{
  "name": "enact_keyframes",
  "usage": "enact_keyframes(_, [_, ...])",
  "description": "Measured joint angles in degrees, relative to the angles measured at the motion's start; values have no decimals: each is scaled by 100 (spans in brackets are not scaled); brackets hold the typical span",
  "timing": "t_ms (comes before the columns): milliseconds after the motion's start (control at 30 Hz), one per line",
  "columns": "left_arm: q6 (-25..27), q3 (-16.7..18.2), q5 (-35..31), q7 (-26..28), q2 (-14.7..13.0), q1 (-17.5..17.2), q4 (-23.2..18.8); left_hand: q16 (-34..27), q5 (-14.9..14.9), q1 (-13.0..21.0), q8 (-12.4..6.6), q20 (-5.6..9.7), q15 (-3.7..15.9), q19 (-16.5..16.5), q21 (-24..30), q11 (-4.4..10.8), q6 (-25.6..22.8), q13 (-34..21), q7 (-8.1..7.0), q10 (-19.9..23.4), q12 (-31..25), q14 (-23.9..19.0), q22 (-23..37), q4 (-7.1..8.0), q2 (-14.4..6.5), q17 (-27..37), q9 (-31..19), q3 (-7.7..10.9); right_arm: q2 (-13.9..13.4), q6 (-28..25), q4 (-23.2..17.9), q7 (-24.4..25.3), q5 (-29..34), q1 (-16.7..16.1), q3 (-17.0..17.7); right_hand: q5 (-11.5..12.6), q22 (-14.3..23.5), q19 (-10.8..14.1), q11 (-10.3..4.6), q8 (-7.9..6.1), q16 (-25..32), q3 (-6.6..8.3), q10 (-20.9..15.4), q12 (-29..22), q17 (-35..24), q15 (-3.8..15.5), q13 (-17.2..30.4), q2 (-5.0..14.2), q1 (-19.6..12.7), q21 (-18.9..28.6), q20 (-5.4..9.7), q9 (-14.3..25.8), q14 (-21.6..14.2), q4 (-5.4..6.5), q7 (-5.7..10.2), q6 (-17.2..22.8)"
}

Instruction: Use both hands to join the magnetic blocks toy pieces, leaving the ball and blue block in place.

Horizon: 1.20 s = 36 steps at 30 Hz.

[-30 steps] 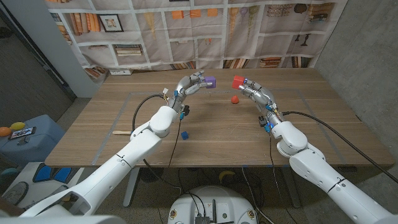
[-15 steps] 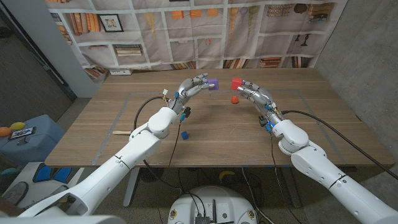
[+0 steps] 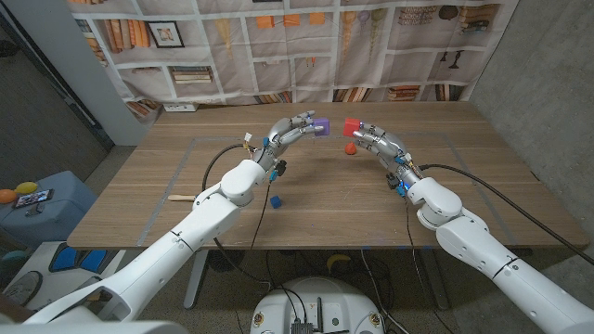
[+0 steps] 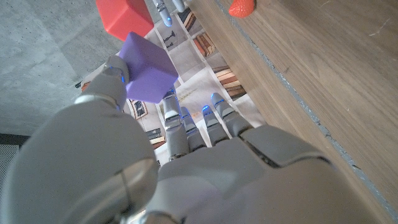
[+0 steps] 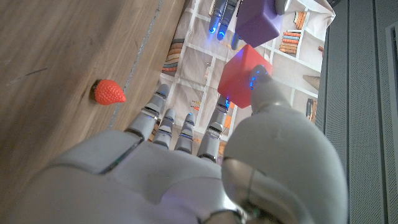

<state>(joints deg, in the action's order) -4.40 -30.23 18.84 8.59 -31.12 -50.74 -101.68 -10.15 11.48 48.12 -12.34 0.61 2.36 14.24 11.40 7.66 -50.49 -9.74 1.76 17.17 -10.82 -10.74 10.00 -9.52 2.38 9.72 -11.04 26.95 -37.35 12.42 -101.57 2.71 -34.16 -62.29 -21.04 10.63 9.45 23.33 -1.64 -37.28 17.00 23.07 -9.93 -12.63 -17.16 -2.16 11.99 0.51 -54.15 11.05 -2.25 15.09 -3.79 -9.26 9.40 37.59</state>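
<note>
My left hand (image 3: 290, 129) holds a purple block (image 3: 321, 125) up above the far middle of the table. My right hand (image 3: 376, 138) holds a red block (image 3: 352, 125) just to its right. A small gap separates the two blocks in the head view. In the left wrist view the purple block (image 4: 146, 69) sits pinched at my fingertips with the red block (image 4: 123, 17) close beyond it. In the right wrist view the red block (image 5: 244, 76) is against my thumb, the purple block (image 5: 260, 20) near it. A small red strawberry-like ball (image 3: 350, 147) lies on the table below the blocks. A blue block (image 3: 275, 201) lies nearer me.
A wooden stick (image 3: 180, 196) lies on the table's left part. Cables run from both wrists across the wooden table (image 3: 464, 186). A bookshelf-print backdrop (image 3: 306, 46) hangs behind the far edge.
Both hands have moved toward each other, narrowing the gap between the purple and red blocks. The ball and blue block have stayed put.
</note>
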Motion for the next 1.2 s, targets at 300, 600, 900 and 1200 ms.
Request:
enact_keyframes(300, [-36,-17,59,-77,-27,10,7,0,0,-23,45,0,0,0,0,21,1,0,-1,-21,0,0,0,-1,-23,0,-6,-1,-63,-26,8,-123,-86,32,-27,0,0,0,0,0,0,0,0,0,1,-21,0,0,0,0,0,-31,21,0,0,0])
enact_keyframes(600, [-59,-42,100,-143,-56,14,12,-1,0,-36,32,0,0,0,0,21,2,0,-1,-21,0,0,0,8,-36,0,-7,-39,-105,-52,9,-273,-150,73,-62,-1,0,0,0,0,0,0,0,0,-5,-20,0,0,0,0,0,-66,21,-1,0,0])
enact_keyframes(900, [-80,-70,147,-235,-63,41,41,-4,-2,-36,32,0,0,0,0,21,2,0,-2,-21,0,0,0,7,-36,0,-6,-40,-128,-54,3,-338,-158,98,-92,-5,0,0,0,0,0,-32,0,0,-30,-20,0,0,0,0,0,-66,21,16,0,0])
enact_keyframes(1200, [-94,-106,193,-358,-64,103,108,-4,-2,-36,33,0,0,0,0,21,3,0,-3,-21,0,0,0,-15,-36,0,-4,-63,-144,-71,-12,-405,-182,127,-118,-21,0,-1,0,0,0,-39,0,0,-29,-20,0,0,0,0,0,-85,20,8,0,0])
